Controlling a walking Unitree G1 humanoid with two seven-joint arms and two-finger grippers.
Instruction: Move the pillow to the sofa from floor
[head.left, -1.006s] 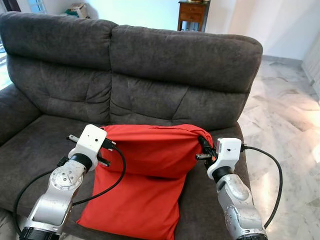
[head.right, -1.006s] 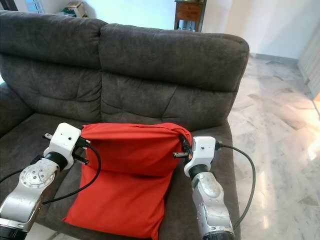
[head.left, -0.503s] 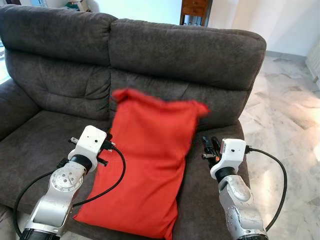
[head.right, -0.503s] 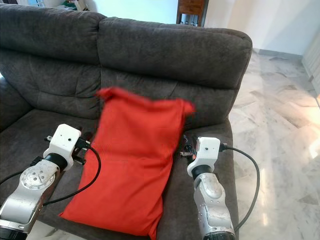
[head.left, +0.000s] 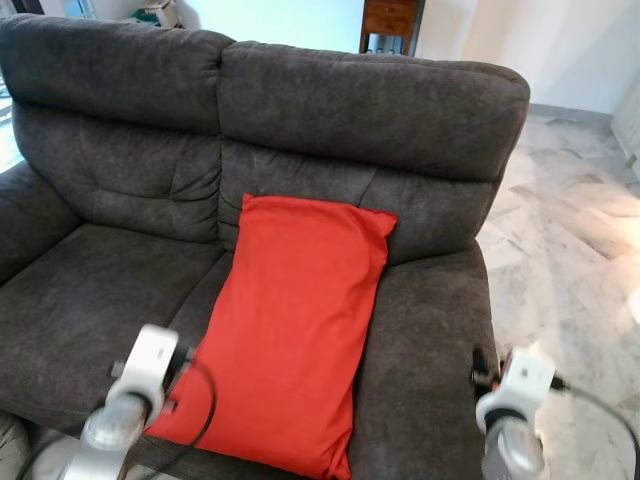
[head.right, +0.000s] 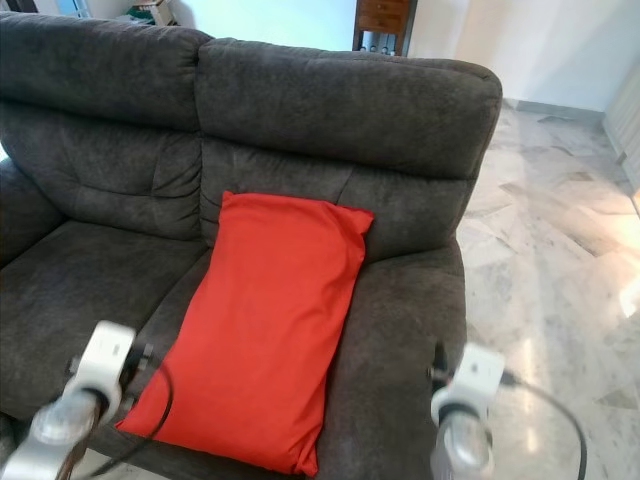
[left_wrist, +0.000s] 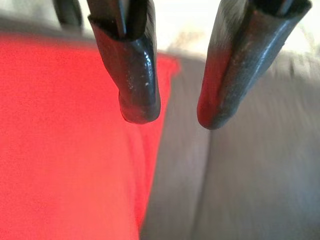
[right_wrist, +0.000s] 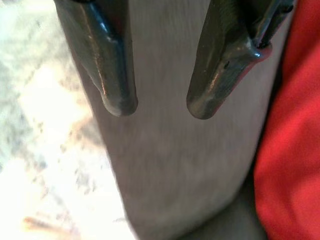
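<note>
Dark grey, suede-like fabric covers the two-seat sofa (head.left: 360, 110), whose padded backrest is split into two cushions with tufted panels below. No brand, label or writing can be made out on anything in view. The red pillow (head.left: 290, 320) is laid on the sofa's right-hand seat, close to the seam between the two seats; its upper edge is leaned against the backrest and its lower corner is brought to the seat's front edge. It is held by nothing.

The floor (head.left: 580, 230) to the right of the sofa is laid in pale, glossy, marble-patterned tiles. Behind the sofa a white wall is seen, and against it a small dark wooden cabinet (head.left: 388, 22) with a drawer is stood. At the upper left, behind the backrest, a blurred pale object is set that cannot be identified.

The left pincer (left_wrist: 172, 107) is held low at the sofa's front edge, just beside the pillow's lower left corner, with its fingers spread apart and nothing gripped between them. The right pincer (right_wrist: 157, 102) is positioned low near the sofa's right front corner, over the seat edge where grey fabric meets the marble floor; its fingers are likewise parted and nothing is pinched. Both wrists are blurred in the head views.
</note>
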